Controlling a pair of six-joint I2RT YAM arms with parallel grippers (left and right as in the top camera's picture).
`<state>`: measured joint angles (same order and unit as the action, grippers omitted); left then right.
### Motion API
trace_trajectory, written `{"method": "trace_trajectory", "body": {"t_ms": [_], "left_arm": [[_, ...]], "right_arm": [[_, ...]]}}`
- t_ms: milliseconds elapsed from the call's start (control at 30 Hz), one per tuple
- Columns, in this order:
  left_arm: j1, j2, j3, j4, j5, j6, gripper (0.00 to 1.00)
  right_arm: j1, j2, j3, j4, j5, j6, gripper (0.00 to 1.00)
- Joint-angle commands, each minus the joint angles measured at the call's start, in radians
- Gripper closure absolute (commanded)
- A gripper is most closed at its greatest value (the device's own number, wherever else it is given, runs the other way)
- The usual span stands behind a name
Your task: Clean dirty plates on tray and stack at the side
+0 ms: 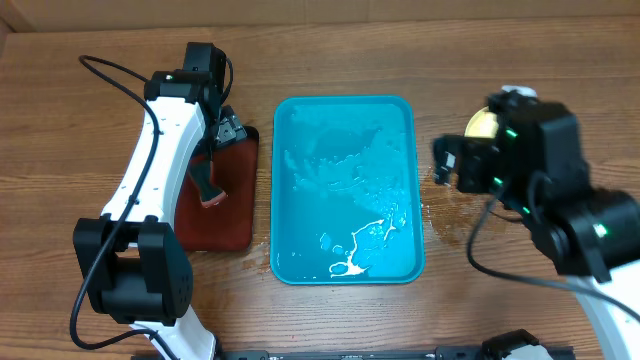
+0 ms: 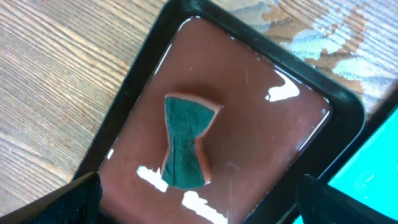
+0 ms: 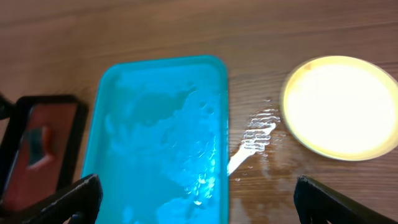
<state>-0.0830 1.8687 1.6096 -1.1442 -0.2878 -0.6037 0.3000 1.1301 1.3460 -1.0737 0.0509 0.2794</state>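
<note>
The turquoise tray (image 1: pixel 345 190) lies in the middle of the table, wet, with foam near its front; no plate lies on it. It also shows in the right wrist view (image 3: pixel 161 137). A cream plate with a yellow-green rim (image 3: pixel 341 106) sits on the table right of the tray; in the overhead view only its edge (image 1: pixel 483 122) shows behind my right arm. I cannot tell whether other plates lie under it. My right gripper (image 3: pixel 199 202) is open and empty above the tray's right edge (image 1: pixel 450 160). My left gripper (image 2: pixel 199 208) is open and empty above a green sponge (image 2: pixel 185 149).
The sponge lies on a dark red-brown tray with a black rim (image 2: pixel 261 143), left of the turquoise tray (image 1: pixel 225 215). Water is spilled on the wood between the turquoise tray and the plate (image 3: pixel 255 140). My right arm covers much of the table's right side.
</note>
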Motion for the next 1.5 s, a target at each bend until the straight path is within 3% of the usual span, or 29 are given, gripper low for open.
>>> {"method": "trace_trajectory", "body": {"t_ms": [0,233,367,567,1467], "left_arm": [[0.006,0.008,0.016,0.0,0.001,-0.01,0.0],[0.006,0.008,0.016,0.0,0.001,-0.01,0.0],[0.006,0.008,0.016,0.0,0.001,-0.01,0.0],[0.006,0.008,0.016,0.0,0.001,-0.01,0.0],[0.006,0.008,0.016,0.0,0.001,-0.01,0.0]], "right_arm": [[-0.121,-0.13,-0.209,0.102,-0.072,-0.023,0.0],[-0.267,-0.376,-0.582,0.387,-0.234,-0.093,0.0],[-0.273,-0.55,-0.815,0.623,-0.249,-0.098,0.0],[-0.274,-0.729,-1.009,0.795,-0.273,-0.097,0.0],[-0.209,-1.075,-1.242,0.891,-0.227,-0.098,0.0]]}}
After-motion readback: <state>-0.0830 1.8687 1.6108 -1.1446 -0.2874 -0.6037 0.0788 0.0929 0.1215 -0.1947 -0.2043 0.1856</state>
